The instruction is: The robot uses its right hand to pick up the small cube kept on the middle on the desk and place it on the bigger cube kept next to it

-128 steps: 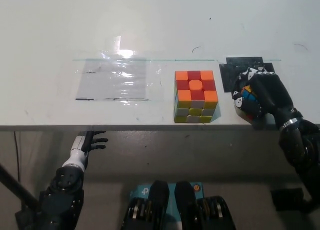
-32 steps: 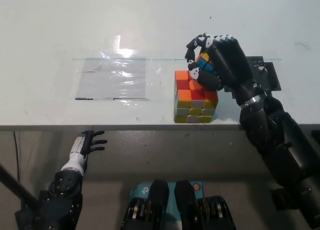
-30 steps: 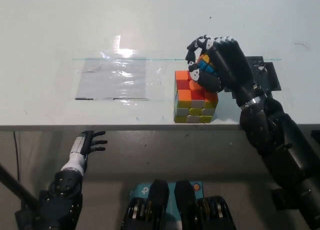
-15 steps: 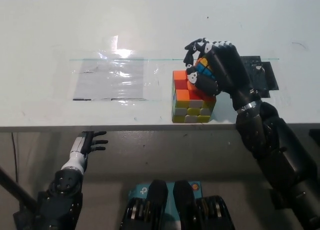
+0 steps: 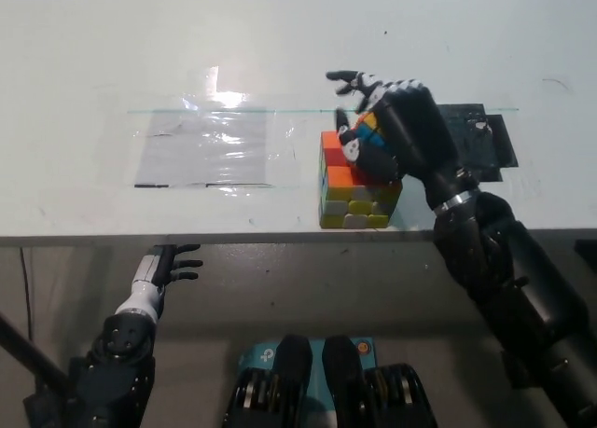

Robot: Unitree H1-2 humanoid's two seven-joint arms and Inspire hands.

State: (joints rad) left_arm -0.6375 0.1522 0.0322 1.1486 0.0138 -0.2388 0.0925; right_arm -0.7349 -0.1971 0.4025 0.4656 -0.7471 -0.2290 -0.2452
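The big multicoloured cube (image 5: 357, 201) stands near the desk's front edge, right of centre. The small cube (image 5: 367, 130) rests on its top, mostly covered by my black right hand (image 5: 396, 130), which arches over it from the right. The fingers (image 5: 341, 76) are spread and stretched out past the small cube, with the thumb close by its front face. Below the desk edge at the lower left, my white left hand (image 5: 160, 269) hangs idle with its fingers apart.
A clear plastic sheet (image 5: 210, 148) lies flat left of the big cube. A black mat (image 5: 480, 139) lies on the white desk (image 5: 280, 36) behind my right arm. The desk's front edge runs just below the big cube.
My right hand carried the small cube from the black mat onto the big cube. In the last half second its fingers spread apart and stretched leftward off the small cube. The left hand has stayed still.
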